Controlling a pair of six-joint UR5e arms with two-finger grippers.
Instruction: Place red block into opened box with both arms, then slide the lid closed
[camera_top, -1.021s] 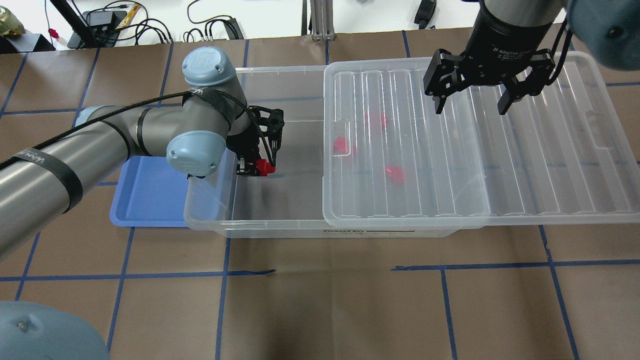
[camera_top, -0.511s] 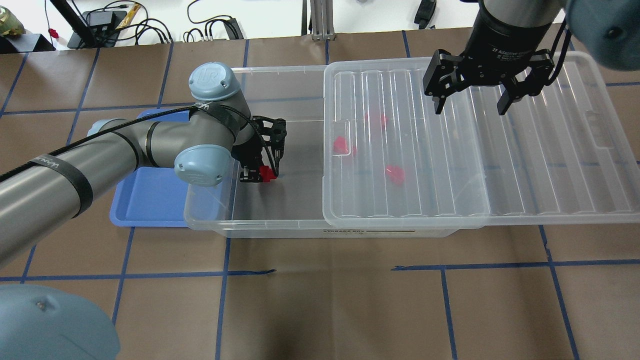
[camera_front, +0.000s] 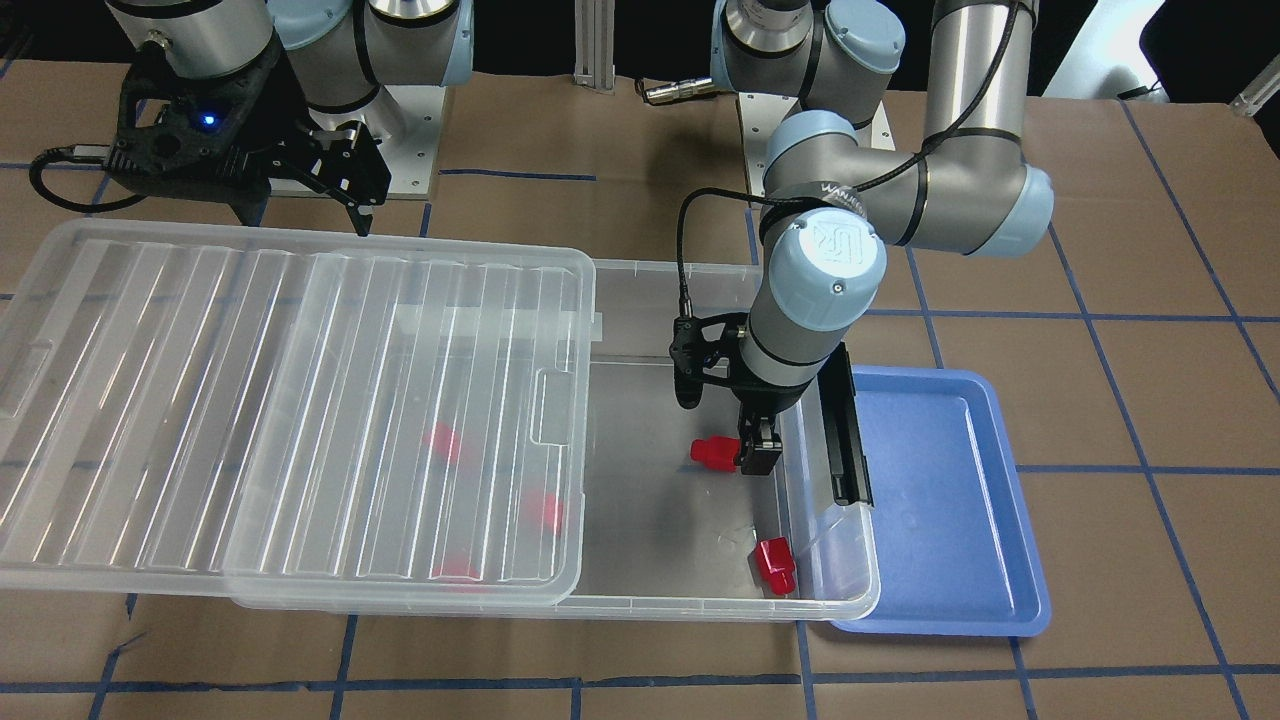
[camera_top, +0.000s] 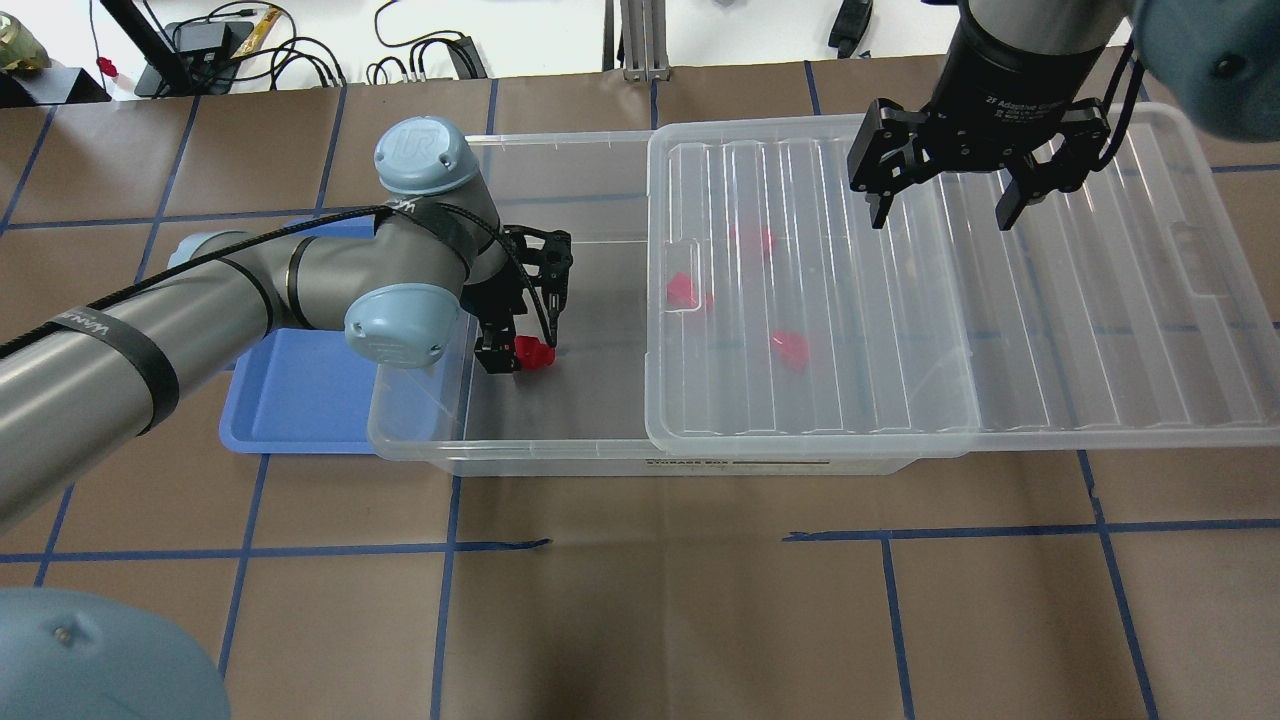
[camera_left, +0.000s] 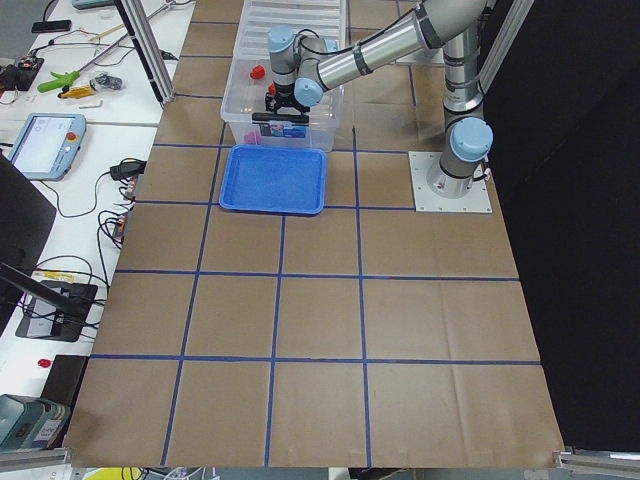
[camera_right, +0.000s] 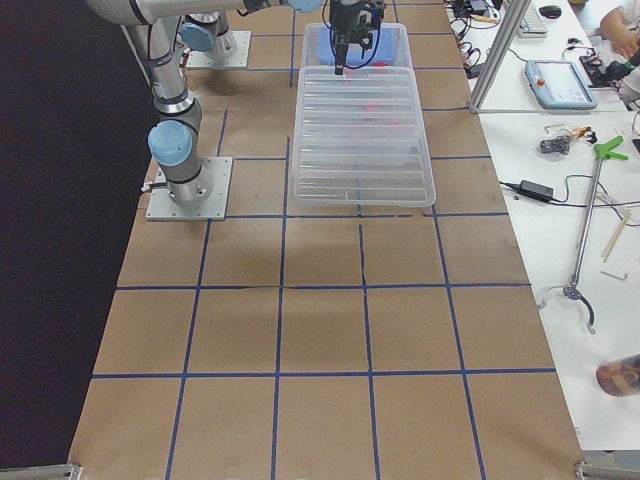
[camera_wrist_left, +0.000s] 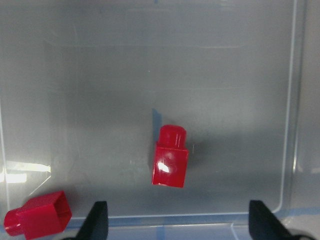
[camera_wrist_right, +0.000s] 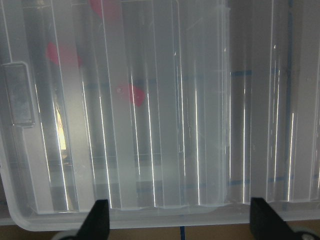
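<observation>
Left gripper (camera_wrist_left: 180, 224): released, its black fingers spread wide, low inside the uncovered end of the box.
Small bright red plastic block (camera_wrist_left: 171, 159): lying on the floor of the large clear plastic box (camera_top: 540, 452). In the wrist view it sits between the spread fingers, apart from both.
Second red block (camera_front: 775, 565): on the box floor, in the latch-end corner on the operators' side.
Ribbed clear plastic lid (camera_top: 1100, 330): covers the box's other half and overhangs that short end. Three red shapes show blurred beneath it.
Right gripper (camera_top: 941, 222): released, hovering above the lid and grasping nothing.
Blue plastic tray (camera_top: 290, 400): at the box's latch end.
</observation>
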